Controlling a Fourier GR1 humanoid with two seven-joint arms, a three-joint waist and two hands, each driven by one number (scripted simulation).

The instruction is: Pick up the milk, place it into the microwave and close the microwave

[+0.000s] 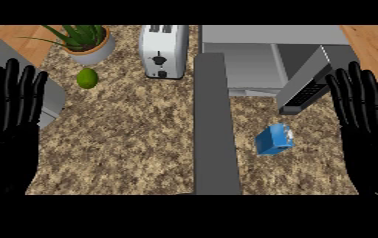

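A small blue milk carton lies on the speckled counter, right of centre. Behind it the grey microwave stands with its cavity exposed. Its door is swung wide and juts toward me as a long grey slab just left of the carton. My right hand rests open at the right edge, fingers up, a little right of the carton and not touching it. At the left edge my left hand is likewise open with fingers up, far from the carton.
A silver toaster stands left of the microwave. A potted plant sits at the back left, with a green lime in front of it. A dark control panel piece angles out at the microwave's right.
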